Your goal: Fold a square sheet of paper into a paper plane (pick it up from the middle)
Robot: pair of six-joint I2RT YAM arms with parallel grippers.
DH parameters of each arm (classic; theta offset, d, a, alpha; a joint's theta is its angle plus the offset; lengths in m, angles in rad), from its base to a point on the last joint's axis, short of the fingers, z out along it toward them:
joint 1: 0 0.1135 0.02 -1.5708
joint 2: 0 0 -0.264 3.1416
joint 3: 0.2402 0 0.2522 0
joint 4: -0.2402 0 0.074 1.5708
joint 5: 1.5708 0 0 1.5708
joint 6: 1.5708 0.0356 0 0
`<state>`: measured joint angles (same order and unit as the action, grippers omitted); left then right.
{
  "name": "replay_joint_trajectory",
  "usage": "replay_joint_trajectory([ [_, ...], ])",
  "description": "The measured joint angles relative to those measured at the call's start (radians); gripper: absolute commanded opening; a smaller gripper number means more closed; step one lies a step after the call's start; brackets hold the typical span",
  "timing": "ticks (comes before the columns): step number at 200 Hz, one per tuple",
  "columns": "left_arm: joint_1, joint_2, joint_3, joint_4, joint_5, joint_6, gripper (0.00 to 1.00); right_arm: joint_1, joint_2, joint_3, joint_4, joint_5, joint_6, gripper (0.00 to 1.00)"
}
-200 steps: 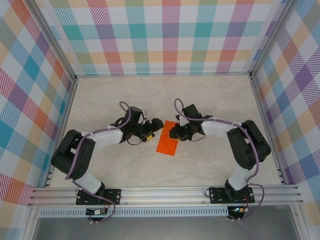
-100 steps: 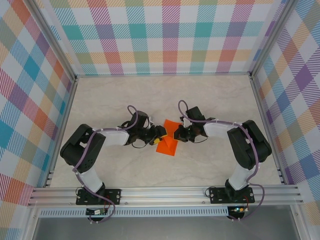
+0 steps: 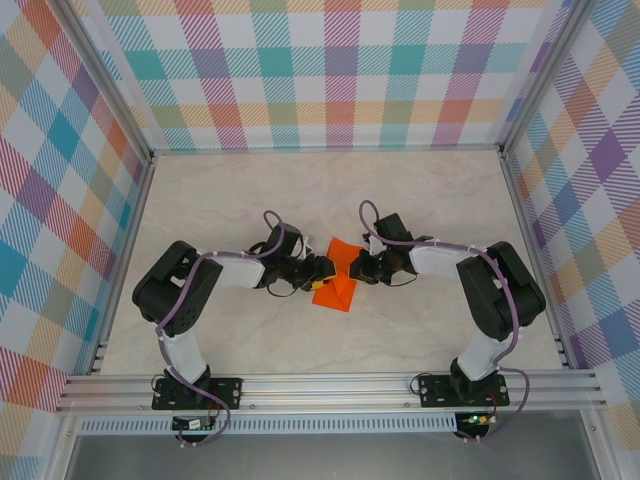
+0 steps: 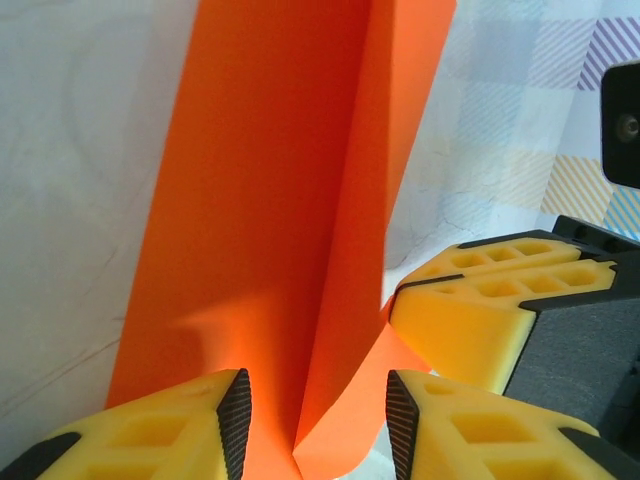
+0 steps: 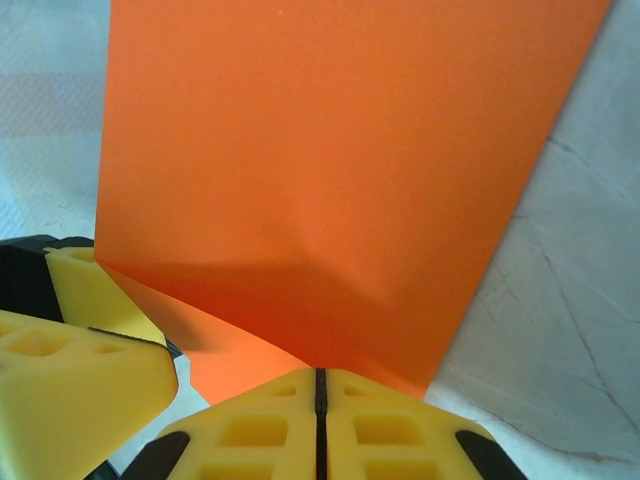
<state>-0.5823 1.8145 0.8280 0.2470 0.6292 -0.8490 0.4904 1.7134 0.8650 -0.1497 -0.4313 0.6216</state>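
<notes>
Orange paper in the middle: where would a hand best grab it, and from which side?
Grip the raised fold of the square sheet of paper, the ridge standing up off the table. The left hand sits open around it, so closing from that end should pinch it. The right hand is shut on the opposite edge, so that side looks taken.

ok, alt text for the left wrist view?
An orange sheet lies on a pale marble table, one flap raised along a crease between the yellow fingers of the open left claw. The shut right claw pinches the flap's corner at right.
</notes>
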Motion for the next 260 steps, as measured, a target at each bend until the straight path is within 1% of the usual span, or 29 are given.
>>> replay_joint_trajectory([
  [29,-0.002,0.023,0.004,0.018,0.019,0.057,0.41,-0.003,0.0,0.0,0.0,0.0,0.001,0.1],
  [43,-0.005,0.032,0.007,0.023,0.032,0.084,0.38,-0.006,0.0,0.0,0.0,0.0,0.004,0.12],
  [73,-0.013,0.042,0.008,0.032,0.045,0.132,0.32,-0.013,-0.005,0.0,-0.002,0.0,0.023,0.26],
  [105,-0.018,0.043,0.01,0.037,0.048,0.175,0.2,-0.021,-0.041,0.0,-0.008,0.002,0.034,0.41],
  [136,-0.018,0.043,0.025,0.028,0.035,0.208,0.09,-0.027,-0.113,0.0,-0.03,0.03,0.05,0.57],
  [158,-0.018,0.043,0.029,0.014,0.018,0.22,0.04,-0.032,-0.172,0.0,-0.059,0.069,0.051,0.69],
  [175,-0.018,0.037,0.036,-0.021,-0.008,0.237,0.03,-0.034,-0.227,0.0,-0.094,0.119,0.051,0.76],
  [191,-0.019,0.004,0.051,-0.092,-0.037,0.256,0.03,-0.035,-0.285,0.0,-0.126,0.166,0.047,0.81],
  [213,-0.019,-0.091,0.118,-0.265,-0.096,0.309,0.03,-0.038,-0.37,0.0,-0.179,0.238,0.042,0.89],
  [240,-0.019,-0.217,0.29,-0.54,-0.212,0.399,0.03,-0.039,-0.462,0.0,-0.248,0.322,0.032,0.95],
  [260,-0.019,-0.276,0.43,-0.732,-0.339,0.459,0.03,-0.039,-0.514,0.003,-0.293,0.373,0.024,0.98],
])
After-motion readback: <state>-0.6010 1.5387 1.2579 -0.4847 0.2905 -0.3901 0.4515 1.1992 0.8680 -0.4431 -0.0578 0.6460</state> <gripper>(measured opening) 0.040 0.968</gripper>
